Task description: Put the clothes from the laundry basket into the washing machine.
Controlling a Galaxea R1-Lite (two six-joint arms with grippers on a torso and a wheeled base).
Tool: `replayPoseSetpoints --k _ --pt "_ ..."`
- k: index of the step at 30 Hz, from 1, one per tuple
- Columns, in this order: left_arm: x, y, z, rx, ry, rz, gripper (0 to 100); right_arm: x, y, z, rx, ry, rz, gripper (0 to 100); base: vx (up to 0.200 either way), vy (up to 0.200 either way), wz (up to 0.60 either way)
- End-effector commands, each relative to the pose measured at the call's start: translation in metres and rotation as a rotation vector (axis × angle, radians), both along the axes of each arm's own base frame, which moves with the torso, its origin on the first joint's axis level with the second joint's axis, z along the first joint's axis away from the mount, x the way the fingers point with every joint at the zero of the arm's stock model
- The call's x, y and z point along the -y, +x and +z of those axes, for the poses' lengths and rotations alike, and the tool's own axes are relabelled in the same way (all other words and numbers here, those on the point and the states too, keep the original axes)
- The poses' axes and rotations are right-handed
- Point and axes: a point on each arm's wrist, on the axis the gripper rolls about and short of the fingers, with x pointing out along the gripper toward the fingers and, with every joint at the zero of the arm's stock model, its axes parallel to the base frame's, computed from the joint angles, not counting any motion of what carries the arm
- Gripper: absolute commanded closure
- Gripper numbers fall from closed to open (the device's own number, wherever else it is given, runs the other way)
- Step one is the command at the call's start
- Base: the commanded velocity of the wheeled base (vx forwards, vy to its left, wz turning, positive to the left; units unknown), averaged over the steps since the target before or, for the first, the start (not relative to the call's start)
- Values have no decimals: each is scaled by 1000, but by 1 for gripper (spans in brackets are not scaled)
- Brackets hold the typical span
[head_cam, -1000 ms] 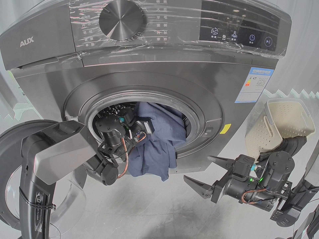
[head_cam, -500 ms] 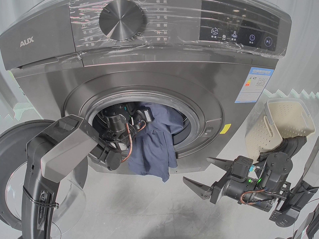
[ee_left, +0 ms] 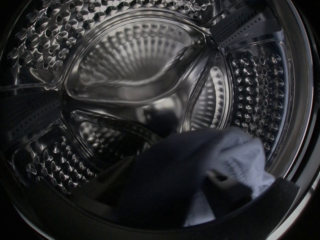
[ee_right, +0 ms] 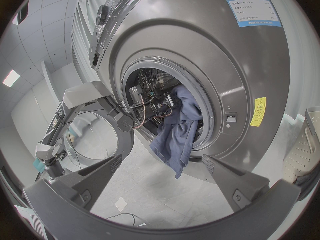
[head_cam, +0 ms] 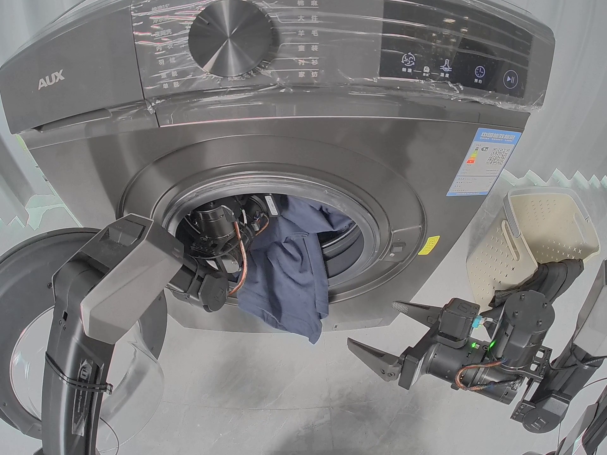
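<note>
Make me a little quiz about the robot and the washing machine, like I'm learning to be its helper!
1. True or false: the blue garment lies wholly inside the drum.
2. The right gripper is: A open and empty, B shut on a sock, C on the dial.
3. Fill in: in the head view, the laundry basket is on the washing machine's ____ side.
Key: 1 false, part hangs out over the drum's rim; 2 A; 3 right.

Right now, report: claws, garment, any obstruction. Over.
Left arm in the drum mouth, grip opening. Right claw open, empty, near the basket. Navy garment half in, tail hanging over the port rim. Tail would likely foul the door.
</note>
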Motion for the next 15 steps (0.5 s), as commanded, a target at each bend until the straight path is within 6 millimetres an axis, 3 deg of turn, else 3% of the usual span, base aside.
replayPoseSetpoints --k 1,9,15 --pt "2 -8 -7 -44 18 -12 0 0 0 -1 -2 -1 1 0 0 0 0" --pt "10 -38 -7 -171 91 -114 0 0 0 -1 -2 -1 1 0 0 0 0" --pt "17 -56 -28 -291 169 -197 0 0 0 0 -1 0 1 0 0 0 0"
